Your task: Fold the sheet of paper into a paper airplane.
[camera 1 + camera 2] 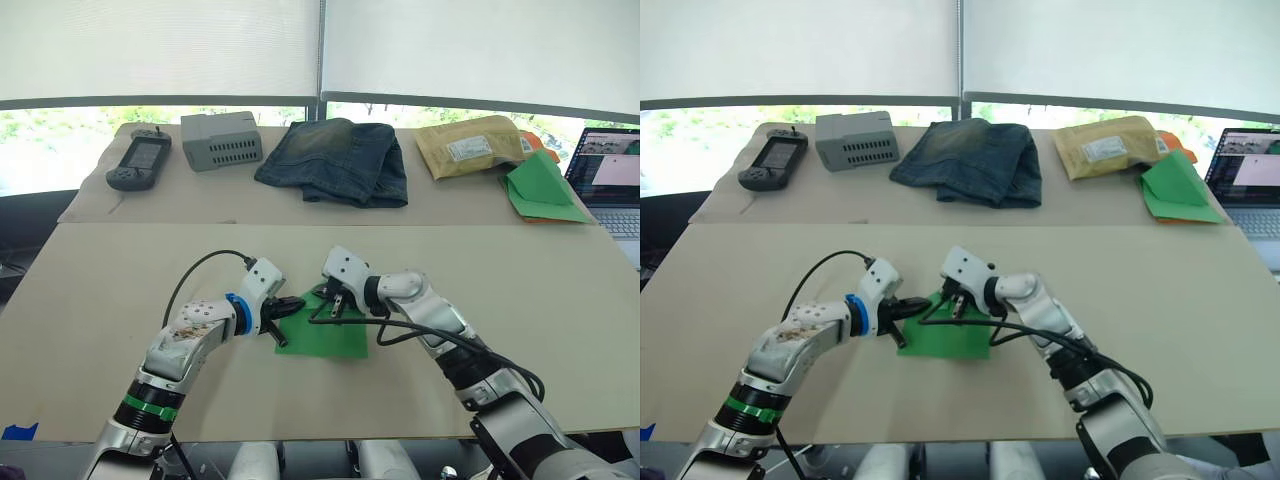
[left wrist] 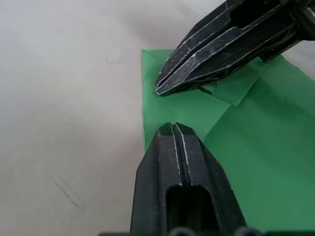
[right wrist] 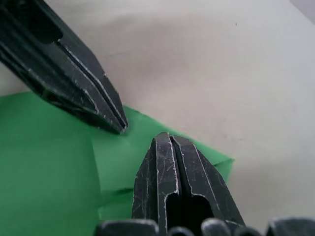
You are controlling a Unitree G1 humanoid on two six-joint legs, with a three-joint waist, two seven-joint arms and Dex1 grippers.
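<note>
Both arms are in tight over the thin bright green sheet of paper [image 1: 330, 335], lying flat on the beige table [image 1: 520, 290] right in front of the robot. The left gripper [image 1: 281, 315], its 2 black fingers pressed together with nothing between them, points its tip down on the sheet's left edge, pinning it, I'd say. The right gripper [image 1: 333, 306], likewise closed and empty, presses a small folded-over flap [image 2: 231, 88] at the far corner, probably sharpening that crease.

An office or lab: laptop [image 1: 612, 178], padded envelope [image 1: 470, 146] and grey device [image 1: 221, 140] on window-side tables [image 1: 120, 270].
</note>
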